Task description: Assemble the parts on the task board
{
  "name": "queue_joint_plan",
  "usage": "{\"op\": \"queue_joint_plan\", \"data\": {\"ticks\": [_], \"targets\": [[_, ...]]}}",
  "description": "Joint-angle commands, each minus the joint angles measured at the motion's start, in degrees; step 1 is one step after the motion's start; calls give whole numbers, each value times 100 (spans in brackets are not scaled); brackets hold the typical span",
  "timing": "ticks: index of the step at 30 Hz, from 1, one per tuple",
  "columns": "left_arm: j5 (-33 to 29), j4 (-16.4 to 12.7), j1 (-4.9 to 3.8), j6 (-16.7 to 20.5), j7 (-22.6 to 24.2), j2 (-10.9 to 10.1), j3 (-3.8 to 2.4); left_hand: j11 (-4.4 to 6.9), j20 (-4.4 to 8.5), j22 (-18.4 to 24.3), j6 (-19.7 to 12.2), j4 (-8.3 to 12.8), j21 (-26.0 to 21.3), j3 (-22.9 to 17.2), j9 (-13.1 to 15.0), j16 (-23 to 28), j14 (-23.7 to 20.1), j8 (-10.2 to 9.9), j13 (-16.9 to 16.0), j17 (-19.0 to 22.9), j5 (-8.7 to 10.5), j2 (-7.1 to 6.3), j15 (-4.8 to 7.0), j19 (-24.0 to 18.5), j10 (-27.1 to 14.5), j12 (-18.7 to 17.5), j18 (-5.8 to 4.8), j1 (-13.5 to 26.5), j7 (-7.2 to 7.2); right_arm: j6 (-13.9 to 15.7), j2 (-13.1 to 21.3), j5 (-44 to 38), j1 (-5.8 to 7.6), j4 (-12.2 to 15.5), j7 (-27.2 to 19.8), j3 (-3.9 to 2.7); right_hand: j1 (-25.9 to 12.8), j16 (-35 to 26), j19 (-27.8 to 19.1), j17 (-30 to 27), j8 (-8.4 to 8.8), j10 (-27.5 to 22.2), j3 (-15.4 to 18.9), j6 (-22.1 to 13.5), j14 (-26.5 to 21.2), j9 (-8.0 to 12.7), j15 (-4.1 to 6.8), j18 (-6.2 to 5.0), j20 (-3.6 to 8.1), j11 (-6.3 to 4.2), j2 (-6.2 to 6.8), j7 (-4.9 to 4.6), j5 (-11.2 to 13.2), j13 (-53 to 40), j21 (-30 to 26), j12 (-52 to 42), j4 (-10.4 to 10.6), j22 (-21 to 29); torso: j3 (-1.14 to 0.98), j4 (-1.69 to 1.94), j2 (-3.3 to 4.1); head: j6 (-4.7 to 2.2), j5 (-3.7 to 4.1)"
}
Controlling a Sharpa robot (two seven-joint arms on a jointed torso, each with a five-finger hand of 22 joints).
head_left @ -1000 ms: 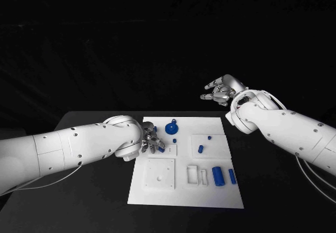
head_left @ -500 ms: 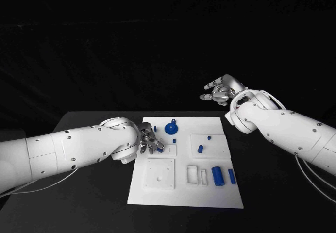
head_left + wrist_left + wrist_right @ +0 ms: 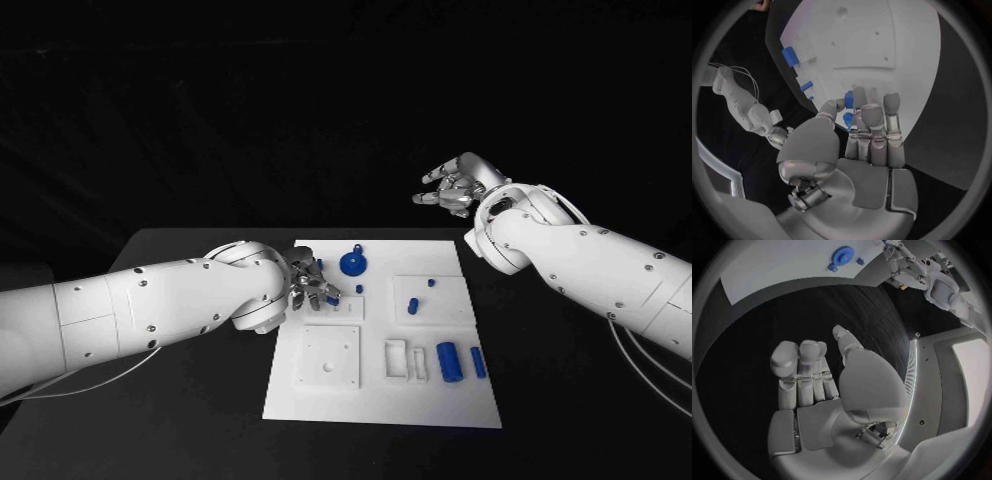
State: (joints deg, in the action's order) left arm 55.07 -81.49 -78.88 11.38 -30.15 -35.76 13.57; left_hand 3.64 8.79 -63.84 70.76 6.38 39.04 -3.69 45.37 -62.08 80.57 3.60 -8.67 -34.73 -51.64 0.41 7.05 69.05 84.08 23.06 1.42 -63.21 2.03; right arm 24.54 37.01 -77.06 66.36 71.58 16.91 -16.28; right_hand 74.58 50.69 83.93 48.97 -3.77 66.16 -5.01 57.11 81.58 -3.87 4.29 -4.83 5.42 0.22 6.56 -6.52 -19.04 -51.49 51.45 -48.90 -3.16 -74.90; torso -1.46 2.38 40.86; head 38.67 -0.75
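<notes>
The white task board (image 3: 378, 400) lies in the middle of the black table. My left hand (image 3: 309, 286) hovers over the board's left part and pinches a small blue part (image 3: 848, 99) between thumb and fingers; that part (image 3: 332, 297) shows at the fingertips. On the board lie a round blue disc (image 3: 353, 265), a tiny blue peg (image 3: 359, 289), two short blue pegs (image 3: 413, 306) and two blue cylinders (image 3: 449, 362). My right hand (image 3: 459, 185) is raised high beyond the board's far right corner, fingers loosely apart, holding nothing (image 3: 814, 380).
White raised blocks stand on the board: a square one (image 3: 329, 358) at the near left and a narrow slotted one (image 3: 397, 360) beside it. Bare black table (image 3: 188, 400) surrounds the board. A cable (image 3: 642, 370) hangs under my right arm.
My left hand has lifted a little and drawn slightly toward the board's far side with the small blue part. The right arm has not moved.
</notes>
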Motion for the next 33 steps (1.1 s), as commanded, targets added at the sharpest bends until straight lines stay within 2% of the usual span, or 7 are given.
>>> {"op": "queue_joint_plan", "data": {"ticks": [1, 4, 5, 17, 18, 33], "targets": [[58, -8, 12, 134, 123, 27, -3, 55, -8, -5, 272, 946, -12, -912, -4, 20, 4, 20, 0, -7, -17, -4, 47, 22, 274, 28, 65, -12, -242, -69, -7, -58, 2, -3, 13, -3, -2, -32, 321, -7, 16, 34, 6, 26, 37, 3, -6, -69, -12, -17, 27, 1, 23, 5, -35, 11, 28, -619, -4, -1, 1, 7, -3], [63, 15, 29, 105, 120, 51, -2, 55, -8, -5, 272, 946, -12, -912, -4, 20, 4, 20, 0, -7, -17, -4, 47, 22, 274, 28, 65, -12, -242, -73, -8, -58, 2, -3, 16, -3, -2, -32, 321, -7, 16, 34, 6, 26, 37, 3, -6, -69, -12, -17, 27, 1, 23, 5, -35, 11, 28, -619, -4, -1, 3, 8, 1], [64, 26, 35, 94, 118, 59, -2, 52, -9, -466, 267, 946, -440, -912, -17, 37, 4, 20, 5, -9, -8, 1, 45, 178, 274, 19, 47, -16, -239, -74, -9, -58, 1, -3, 17, -3, -2, -32, 321, -7, 16, 34, 6, 26, 37, 3, -6, -69, -12, -17, 27, 1, 23, 5, -35, 11, 28, -619, -4, -1, 4, 7, 2], [108, 132, 78, -21, 114, 141, 1, 52, -9, -466, 267, 946, -440, -912, -17, 37, 4, 20, 5, -9, -8, 1, 45, 178, 274, 19, 47, -16, -239, -90, -11, -58, 1, -5, 18, -2, -4, -38, 324, -6, 16, 35, 8, 23, 42, 3, -4, -70, -10, -17, 32, 1, 27, 8, -46, 8, 39, -617, -1, 1, 0, 18, 10], [130, 136, 85, -23, 117, 146, 1, 50, -9, -1010, 260, 944, -966, -910, -24, 41, 3, 18, 0, -7, 2, 10, 44, 381, 276, 8, 26, -18, -236, -92, -12, -57, 1, -5, 17, -2, -4, -38, 324, -6, 16, 35, 8, 23, 42, 3, -4, -70, -10, -17, 32, 1, 27, 8, -46, 8, 39, -617, 0, 2, 1, 16, 12], [221, 166, 113, -87, 116, 163, 2, 50, -9, -1010, 260, 944, -966, -910, -24, 41, 3, 18, 0, -7, 2, 10, 44, 381, 276, 8, 26, -18, -236, -117, -22, -54, -1, -11, 16, -2, -16, -39, 326, -6, 16, 37, 9, 24, 46, 3, -5, -70, -9, -18, 27, 1, 22, 9, -46, 7, 52, -617, 1, 5, 1, 29, -3]]}}
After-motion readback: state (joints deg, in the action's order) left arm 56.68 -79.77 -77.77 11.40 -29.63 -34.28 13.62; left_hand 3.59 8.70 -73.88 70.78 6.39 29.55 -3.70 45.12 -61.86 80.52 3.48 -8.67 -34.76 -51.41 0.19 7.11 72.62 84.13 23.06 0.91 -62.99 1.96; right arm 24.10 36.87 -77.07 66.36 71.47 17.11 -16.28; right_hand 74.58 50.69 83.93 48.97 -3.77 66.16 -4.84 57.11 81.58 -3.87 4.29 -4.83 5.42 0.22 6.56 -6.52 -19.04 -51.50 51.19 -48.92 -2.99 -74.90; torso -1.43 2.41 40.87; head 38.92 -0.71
